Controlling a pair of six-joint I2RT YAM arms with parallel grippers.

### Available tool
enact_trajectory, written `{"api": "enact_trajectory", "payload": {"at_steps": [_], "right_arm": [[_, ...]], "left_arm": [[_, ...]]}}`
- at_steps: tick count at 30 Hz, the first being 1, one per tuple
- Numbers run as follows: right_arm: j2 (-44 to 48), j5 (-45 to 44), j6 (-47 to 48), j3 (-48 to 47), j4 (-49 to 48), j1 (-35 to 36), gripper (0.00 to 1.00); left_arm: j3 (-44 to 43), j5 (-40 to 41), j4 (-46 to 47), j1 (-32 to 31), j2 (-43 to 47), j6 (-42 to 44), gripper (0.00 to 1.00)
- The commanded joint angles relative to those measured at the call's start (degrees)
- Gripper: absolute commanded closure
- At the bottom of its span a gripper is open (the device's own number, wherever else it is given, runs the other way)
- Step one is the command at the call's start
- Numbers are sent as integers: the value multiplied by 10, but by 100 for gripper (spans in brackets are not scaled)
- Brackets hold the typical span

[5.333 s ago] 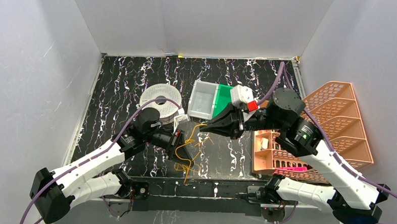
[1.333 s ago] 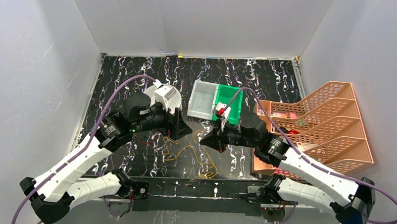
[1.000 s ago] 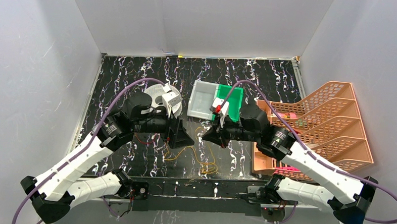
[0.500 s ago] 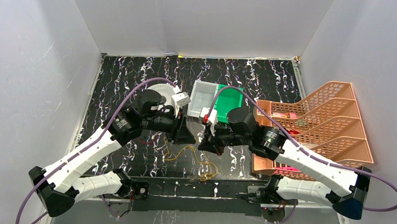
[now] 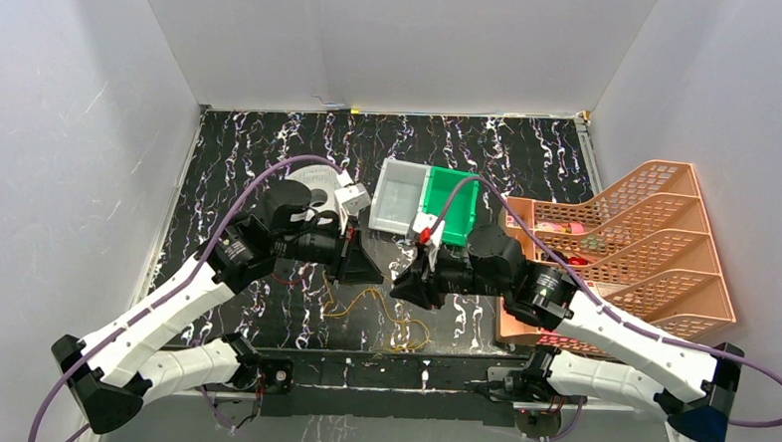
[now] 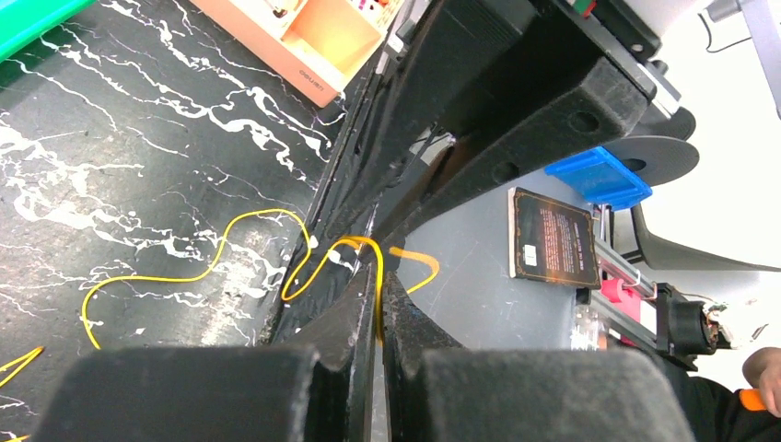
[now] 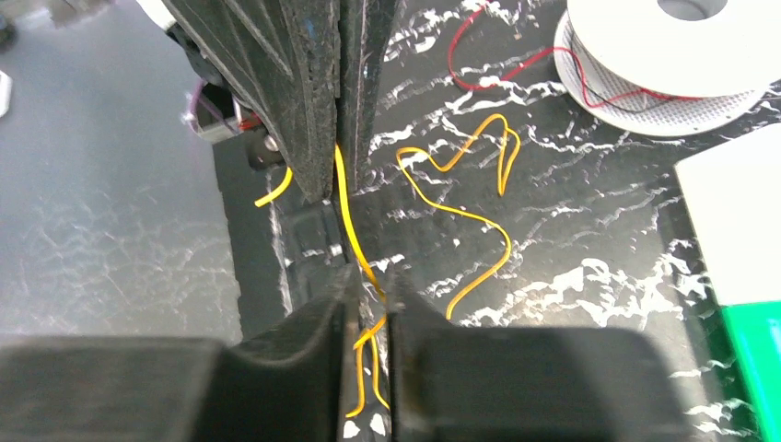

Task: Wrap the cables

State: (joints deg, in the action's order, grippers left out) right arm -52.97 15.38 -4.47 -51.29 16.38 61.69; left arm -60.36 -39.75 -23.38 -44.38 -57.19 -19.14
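Observation:
The yellow-orange cable (image 5: pixel 409 333) lies in loose loops on the black marbled table, near the front middle. My left gripper (image 5: pixel 373 276) is shut on a strand of it, which shows between the jaws in the left wrist view (image 6: pixel 378 295). My right gripper (image 5: pixel 397 289) faces it tip to tip, and its jaws are nearly closed with yellow strands between them (image 7: pixel 368 276). More yellow cable trails on the table (image 7: pixel 479 216). The thin red cable (image 7: pixel 460 55) runs from the white spool (image 7: pixel 672 46). The left arm partly hides the spool (image 5: pixel 321 181).
A clear bin (image 5: pixel 400 197) and a green bin (image 5: pixel 449 204) stand behind the grippers. Orange file racks (image 5: pixel 655 233) and an orange tray (image 5: pixel 522 311) fill the right side. The black front rail (image 5: pixel 381 365) runs along the near table edge.
Both arms have shifted and meet tip to tip over the cable. The yellow loops have shifted slightly right. In the last half second the right wrist drew back a little to the right.

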Motion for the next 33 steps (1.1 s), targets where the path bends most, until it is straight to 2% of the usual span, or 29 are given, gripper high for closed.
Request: {"api": "enact_trajectory", "payload": {"at_steps": [1, 3, 5, 7, 9, 10, 14, 21, 33], "right_arm": [[23, 26, -63, 49, -151, 2, 60], [22, 48, -81, 71, -198, 2, 51], [11, 61, -92, 80, -226, 3, 47], [-3, 58, -94, 83, -237, 6, 45], [-12, 51, -93, 86, -252, 7, 49], [-17, 46, -92, 85, -255, 8, 57], [-23, 18, -75, 73, -239, 7, 100], [1, 19, -72, 68, -220, 7, 100], [27, -5, -67, 38, -195, 7, 100]], "left_arm": [[17, -13, 28, -1, 26, -27, 100], [25, -8, 36, -2, 32, -37, 100], [33, -1, 42, -1, 38, -46, 100], [38, 4, 45, -2, 44, -52, 100], [41, 0, 47, -2, 46, -58, 100], [42, -2, 47, -2, 46, -60, 100], [45, -7, 45, -2, 52, -62, 100], [48, -18, 23, -2, 55, -51, 100], [43, -99, -53, -2, 20, 8, 100]]}}
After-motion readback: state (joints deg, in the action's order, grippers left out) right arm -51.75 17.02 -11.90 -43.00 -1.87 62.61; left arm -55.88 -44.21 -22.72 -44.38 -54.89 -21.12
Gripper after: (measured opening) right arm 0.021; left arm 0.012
